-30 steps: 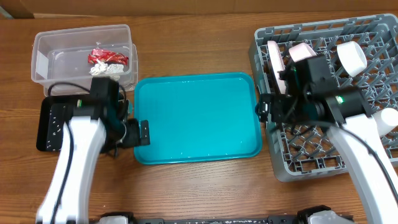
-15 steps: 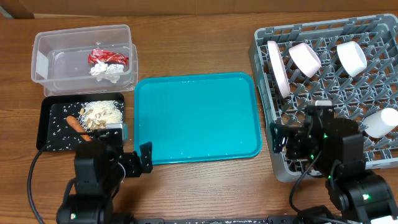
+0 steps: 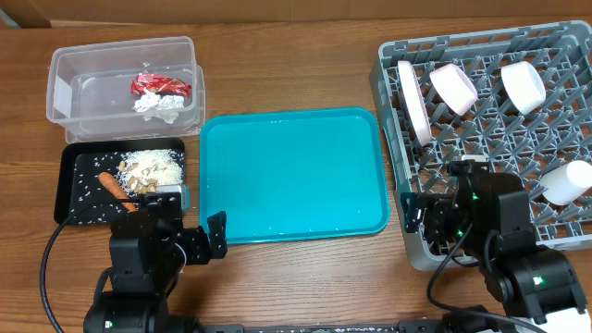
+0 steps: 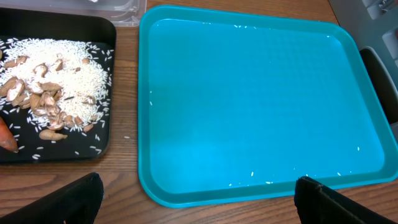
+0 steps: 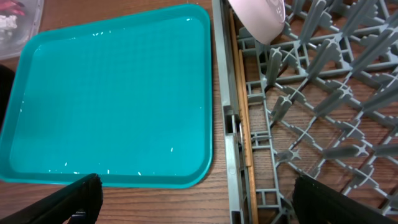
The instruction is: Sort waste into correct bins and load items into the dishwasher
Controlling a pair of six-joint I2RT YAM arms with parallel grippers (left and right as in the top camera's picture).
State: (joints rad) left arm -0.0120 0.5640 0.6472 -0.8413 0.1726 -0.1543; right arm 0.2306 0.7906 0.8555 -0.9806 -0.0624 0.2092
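The clear tub holds the red wrapper and the white tissue. The black tray holds rice scraps and the orange stick; the rice also shows in the left wrist view. The grey dish rack holds the plate, pinkish bowl, small white bowl and cup. The chopsticks lie along the rack's left wall. My left gripper is open and empty at the teal tray's front left corner. My right gripper is open and empty over the rack's front left corner.
The teal tray lies in the middle between the bins and the rack, with a few rice grains on it. Bare wooden table runs along the front edge. Both arm bases sit at the bottom of the overhead view.
Both arms have drawn back toward the front edge of the table. The left arm no longer covers the black tray and the right arm still covers the rack's front left corner. Little moved in the last half second.
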